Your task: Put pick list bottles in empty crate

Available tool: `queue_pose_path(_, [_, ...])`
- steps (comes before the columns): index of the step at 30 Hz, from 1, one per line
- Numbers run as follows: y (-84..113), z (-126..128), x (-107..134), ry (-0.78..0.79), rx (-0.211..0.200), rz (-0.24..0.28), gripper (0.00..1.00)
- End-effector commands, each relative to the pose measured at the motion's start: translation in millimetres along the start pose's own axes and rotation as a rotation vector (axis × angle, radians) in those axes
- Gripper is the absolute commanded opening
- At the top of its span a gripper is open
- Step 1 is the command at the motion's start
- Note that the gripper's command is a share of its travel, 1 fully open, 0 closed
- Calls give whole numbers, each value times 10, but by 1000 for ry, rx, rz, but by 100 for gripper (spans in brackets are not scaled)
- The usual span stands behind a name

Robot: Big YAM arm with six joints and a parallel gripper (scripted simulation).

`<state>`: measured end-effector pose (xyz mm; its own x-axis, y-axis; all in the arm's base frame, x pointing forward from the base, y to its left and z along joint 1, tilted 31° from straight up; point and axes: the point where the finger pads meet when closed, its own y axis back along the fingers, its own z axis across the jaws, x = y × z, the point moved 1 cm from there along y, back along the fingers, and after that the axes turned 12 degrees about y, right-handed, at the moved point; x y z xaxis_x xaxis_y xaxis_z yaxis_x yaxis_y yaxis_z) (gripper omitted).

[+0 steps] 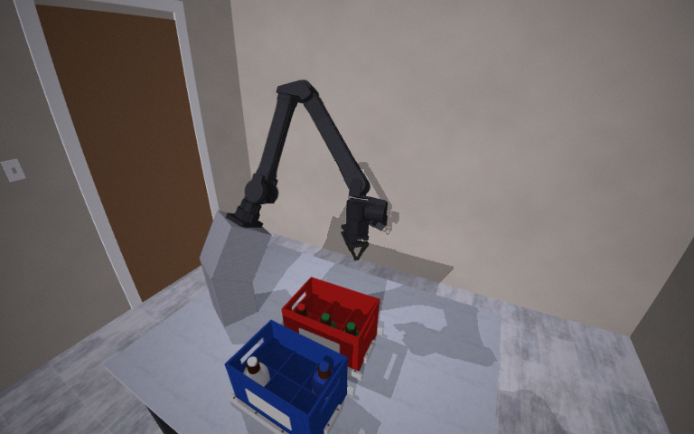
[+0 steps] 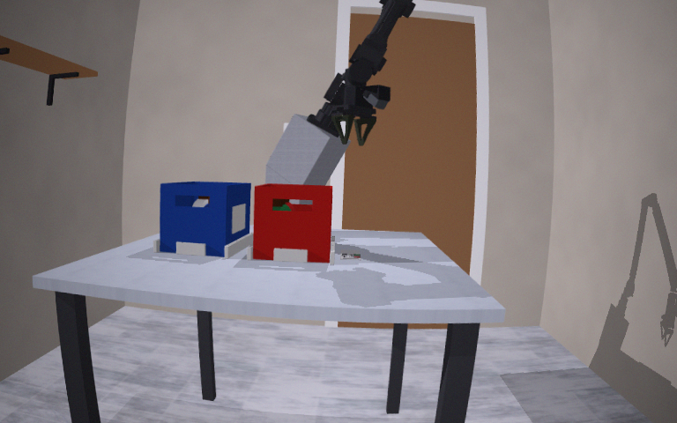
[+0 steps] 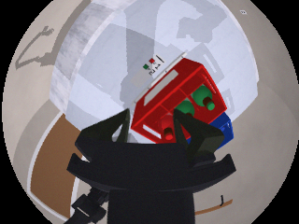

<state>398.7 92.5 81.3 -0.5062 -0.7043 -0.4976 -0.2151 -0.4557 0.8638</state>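
Fingers (image 1: 356,251) (image 2: 353,137) part-open, nothing held; overshoot beyond the red crate (image 1: 319,331) (image 2: 292,224) (image 3: 154,105) could misplace a bottle.

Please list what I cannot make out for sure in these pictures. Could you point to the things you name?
- Numbers on the pick list (image 2: 351,256) (image 3: 152,66): too small in the exterior and wrist views; in the top view the red crate (image 1: 319,327) (image 2: 293,224) (image 3: 154,109) hides it.
- Lower parts of the white-capped bottle (image 1: 257,376): hidden in the top view by the wall of the blue crate (image 1: 286,381) (image 2: 192,226) (image 3: 226,133).
- Upper arm joint (image 2: 399,5): cut off by the top edge, exterior view.
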Motion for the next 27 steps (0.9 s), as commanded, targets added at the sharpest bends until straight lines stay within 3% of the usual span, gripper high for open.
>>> queue_pose_path(1, [107, 209, -169, -14, -1, -6, 61])
queue_pose_path(9, [201, 450, -317, -14, -1, -6, 61])
queue_pose_path(21, [511, 847, -819, 2, 22, -42, 61])
queue_pose_path(27, [551, 1033, -874, -2, 16, -36, 61])
